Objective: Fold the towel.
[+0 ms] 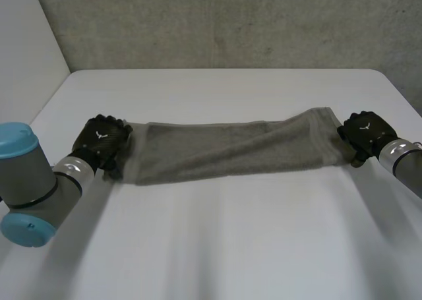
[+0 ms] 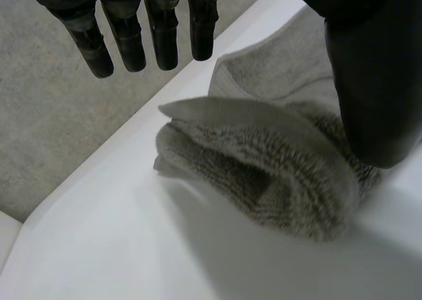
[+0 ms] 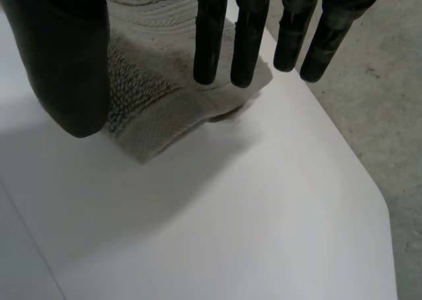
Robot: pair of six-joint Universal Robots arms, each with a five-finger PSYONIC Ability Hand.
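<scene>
You're looking at one towel [image 1: 231, 148] on one table [image 1: 217, 247]. Count two hands: the left hand [image 1: 100, 142] at the towel's nine o'clock, the right hand [image 1: 364, 134] at three. Two arms: left arm [image 1: 39, 188], right arm [image 1: 405, 165].

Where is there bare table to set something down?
Two wide strips of table are free: one between the towel and the far edge, one between the towel and the near edge. It is crowded at the towel's ends, where the left hand and right hand sit.
</scene>
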